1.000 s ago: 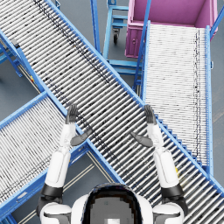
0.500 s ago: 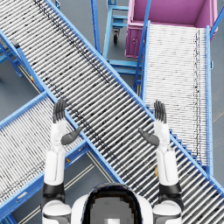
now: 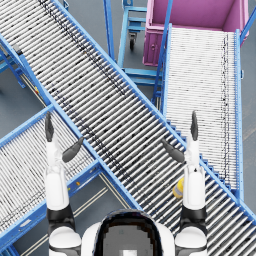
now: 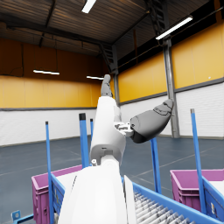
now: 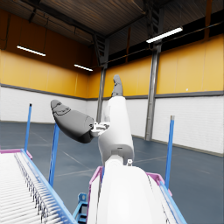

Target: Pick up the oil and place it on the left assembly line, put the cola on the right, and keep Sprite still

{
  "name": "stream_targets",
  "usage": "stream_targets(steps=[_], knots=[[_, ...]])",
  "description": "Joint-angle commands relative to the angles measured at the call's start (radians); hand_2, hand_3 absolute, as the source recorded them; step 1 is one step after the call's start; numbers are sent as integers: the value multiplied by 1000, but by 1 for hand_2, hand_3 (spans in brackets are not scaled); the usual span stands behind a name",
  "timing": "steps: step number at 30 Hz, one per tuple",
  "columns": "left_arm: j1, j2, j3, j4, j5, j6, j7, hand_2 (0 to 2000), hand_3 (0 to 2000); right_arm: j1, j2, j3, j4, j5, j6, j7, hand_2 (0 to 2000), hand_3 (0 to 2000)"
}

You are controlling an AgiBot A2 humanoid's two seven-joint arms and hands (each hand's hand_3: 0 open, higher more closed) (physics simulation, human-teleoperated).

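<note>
A humanoid robot stands at a junction of roller conveyors with both arms lifted. Its left hand (image 3: pixel 55 147) and right hand (image 3: pixel 189 150) are released, fingers together and pointing upward, holding nothing. The wrist views show warehouse walls, ceiling and floor, blue posts, pink bins and conveyor rollers beyond each hand. The one item in sight is a small yellow object (image 3: pixel 178 190), probably the oil. It sits on the central conveyor (image 3: pixel 100 100) close to the robot, just beside the right forearm and partly hidden by it, and whether it stands upright or lies on its side cannot be told. No cola or Sprite shows in any view. The step in hand appears to be the reach for the oil, which has not yet begun. To do it well, the nearer right hand should come down beside the object, not on top of it, and close around the body only once the fingers sit either side. It should then lift clear of the rollers before crossing to the left line (image 3: pixel 22 170). The right line (image 3: pixel 200 90) runs up to a pink bin (image 3: pixel 200 15).
</note>
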Motion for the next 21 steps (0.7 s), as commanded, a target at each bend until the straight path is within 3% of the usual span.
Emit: stream_targets(steps=[1,21], knots=[[18,-3,-30,-11,2,0,0,0,0,22,-2,-15,8,2,0,0,0,0],[23,6,-37,-16,8,0,0,0,0,29,-25,-31,-2,5,0,0,0,0]])
